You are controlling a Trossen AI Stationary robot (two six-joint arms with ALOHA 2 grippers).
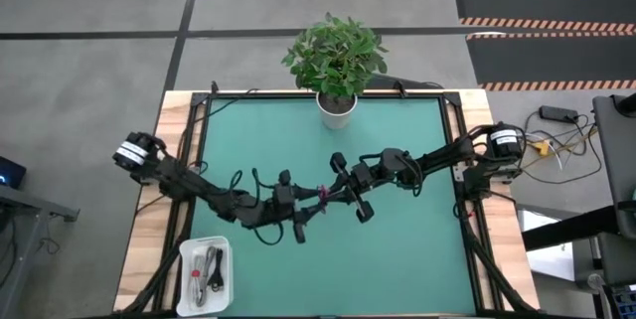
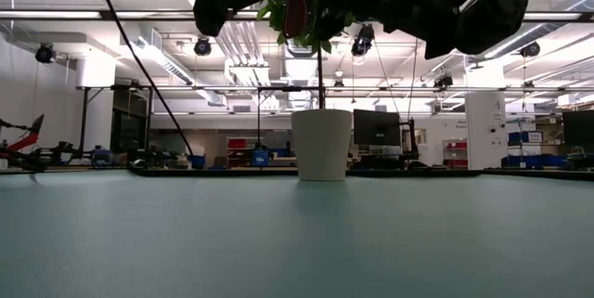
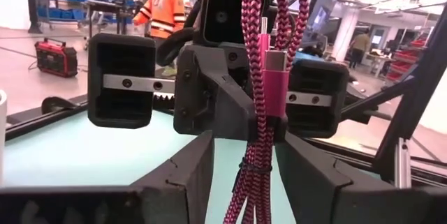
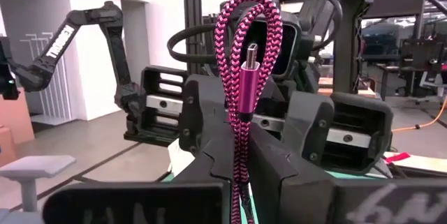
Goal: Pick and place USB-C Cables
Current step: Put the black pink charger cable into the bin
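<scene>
A magenta-purple braided USB-C cable bundle (image 1: 323,196) hangs in the air above the table's middle, between my two grippers, which face each other. My right gripper (image 4: 241,161) is shut on it. My left gripper (image 3: 244,175) is open, with a finger on either side of the cable (image 3: 258,147) and a strip of table showing beside it. The bundle's loop (image 4: 248,15) and one plug (image 4: 248,77) stand above the fingers. The other cable bundles (image 1: 206,269) lie in a white tray. My right gripper pinches the magenta cable's strands just below the plug (image 4: 239,130) between its two fingers, coming level from the table's right. The bundle stands upright in the hold, loop end up, lifted clear of the table; its lower part is hidden behind the fingers.
A white tray (image 1: 185,259) sits at the near left corner of the green mat. A potted plant (image 1: 337,105) stands at the far edge's middle. Black arm wiring trails behind both arms. People move in the room beyond the table.
</scene>
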